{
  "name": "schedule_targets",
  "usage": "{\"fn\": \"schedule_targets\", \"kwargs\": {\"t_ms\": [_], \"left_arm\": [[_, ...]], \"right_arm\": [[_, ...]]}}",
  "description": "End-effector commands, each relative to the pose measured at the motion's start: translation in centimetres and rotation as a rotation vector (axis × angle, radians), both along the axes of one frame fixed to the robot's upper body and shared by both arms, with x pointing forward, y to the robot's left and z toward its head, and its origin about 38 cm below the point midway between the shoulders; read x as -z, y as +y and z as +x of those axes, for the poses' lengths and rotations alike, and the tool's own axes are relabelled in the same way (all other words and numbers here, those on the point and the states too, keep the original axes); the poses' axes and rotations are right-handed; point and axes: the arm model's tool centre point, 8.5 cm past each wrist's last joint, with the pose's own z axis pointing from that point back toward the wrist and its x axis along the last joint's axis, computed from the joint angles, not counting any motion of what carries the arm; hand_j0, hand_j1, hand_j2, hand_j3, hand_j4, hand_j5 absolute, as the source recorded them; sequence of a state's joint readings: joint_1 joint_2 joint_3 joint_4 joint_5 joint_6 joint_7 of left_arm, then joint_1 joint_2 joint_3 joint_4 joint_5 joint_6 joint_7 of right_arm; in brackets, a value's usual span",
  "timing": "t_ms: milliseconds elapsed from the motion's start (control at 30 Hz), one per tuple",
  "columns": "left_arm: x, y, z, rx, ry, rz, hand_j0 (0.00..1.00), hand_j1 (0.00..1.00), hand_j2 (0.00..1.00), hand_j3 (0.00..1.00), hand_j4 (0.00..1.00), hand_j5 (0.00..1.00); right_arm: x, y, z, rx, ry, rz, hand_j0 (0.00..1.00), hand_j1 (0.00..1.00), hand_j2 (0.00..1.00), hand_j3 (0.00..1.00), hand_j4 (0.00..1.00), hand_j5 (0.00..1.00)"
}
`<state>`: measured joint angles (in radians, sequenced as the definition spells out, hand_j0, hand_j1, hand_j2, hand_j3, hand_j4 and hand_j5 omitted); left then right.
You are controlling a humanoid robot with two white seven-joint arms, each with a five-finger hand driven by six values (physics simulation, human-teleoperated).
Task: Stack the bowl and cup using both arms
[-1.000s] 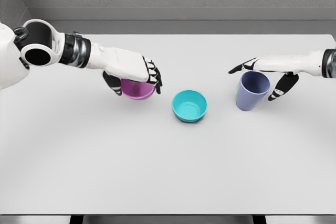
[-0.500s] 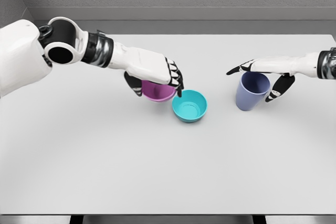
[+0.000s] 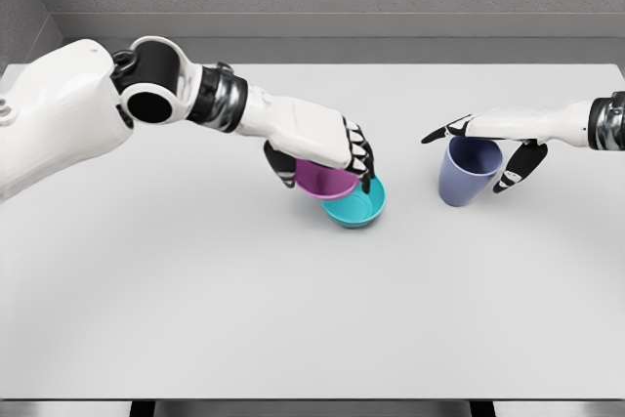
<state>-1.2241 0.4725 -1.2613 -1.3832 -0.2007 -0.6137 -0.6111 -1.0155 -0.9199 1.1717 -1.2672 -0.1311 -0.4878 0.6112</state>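
Note:
My left hand (image 3: 322,158) is shut on a purple bowl (image 3: 325,181), gripping it from above. The bowl hangs over the left half of a teal bowl (image 3: 359,209) that sits on the white table (image 3: 293,319); I cannot tell whether the two touch. To the right stands a blue-grey cup (image 3: 467,170), upright. My right hand (image 3: 483,144) hovers over the cup's rim with its fingers spread, thumb down along the cup's right side, not closed on it.
The table's back edge meets a grey wall. The front edge runs along the bottom of the view.
My left arm has carried the purple bowl to the right, from the table's left middle to over the teal bowl. The right hand has hardly moved.

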Motion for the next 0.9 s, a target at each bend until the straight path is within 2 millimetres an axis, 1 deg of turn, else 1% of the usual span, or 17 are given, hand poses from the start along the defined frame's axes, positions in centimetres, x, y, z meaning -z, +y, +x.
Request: {"fn": "schedule_targets", "kwargs": {"t_ms": [0,67,133,200,267,300,467,567,733,867], "left_arm": [[0.0,-0.7,-0.1,0.009,0.006,-0.007,0.79,0.79,0.79,0.79,0.79,0.79],[0.1,-0.7,0.0,0.006,0.006,-0.005,0.79,0.79,0.79,0.79,0.79,0.79],[0.2,-1.5,-0.1,0.017,0.009,-0.009,0.79,0.79,0.79,0.79,0.79,0.79],[0.4,-2.1,0.0,0.02,0.005,-0.005,0.79,0.79,0.79,0.79,0.79,0.79],[0.6,-2.5,0.1,0.019,0.01,-0.006,0.79,0.79,0.79,0.79,0.79,0.79],[0.9,-2.5,0.5,0.008,0.016,-0.002,0.79,0.79,0.79,0.79,0.79,0.79],[1.4,-3.1,0.7,0.004,0.018,0.004,0.79,0.79,0.79,0.79,0.79,0.79],[1.5,-3.5,0.6,0.011,0.017,0.006,0.79,0.79,0.79,0.79,0.79,0.79],[1.7,-3.5,0.6,0.011,0.019,0.009,0.8,0.8,0.8,0.8,0.8,0.8],[2.2,-4.1,0.6,0.015,0.018,0.016,0.8,0.8,0.8,0.8,0.8,0.8]], "right_arm": [[-0.1,0.0,0.0,0.0,-0.001,0.005,0.9,0.9,0.9,0.9,0.9,0.9],[0.0,0.0,0.0,0.0,0.001,0.004,0.81,0.81,0.81,0.81,0.81,0.81],[0.0,0.0,0.0,0.0,0.001,0.004,0.68,0.68,0.68,0.68,0.68,0.68],[0.2,-0.1,0.0,0.002,0.006,-0.001,0.6,0.6,0.6,0.6,0.6,0.6],[0.3,-0.2,0.0,0.006,0.008,-0.003,0.56,0.56,0.56,0.56,0.56,0.56],[0.3,-0.2,0.0,0.006,0.008,-0.003,0.55,0.55,0.55,0.55,0.55,0.55],[0.2,-0.2,0.0,0.006,0.007,-0.003,0.56,0.56,0.56,0.56,0.56,0.56],[0.1,-0.2,0.1,0.006,0.005,-0.003,0.57,0.57,0.57,0.57,0.57,0.57],[-0.2,-0.3,0.1,0.007,-0.001,-0.003,0.58,0.58,0.58,0.58,0.58,0.58],[-0.4,-0.5,0.1,0.01,-0.004,-0.005,0.58,0.58,0.58,0.58,0.58,0.58]]}}
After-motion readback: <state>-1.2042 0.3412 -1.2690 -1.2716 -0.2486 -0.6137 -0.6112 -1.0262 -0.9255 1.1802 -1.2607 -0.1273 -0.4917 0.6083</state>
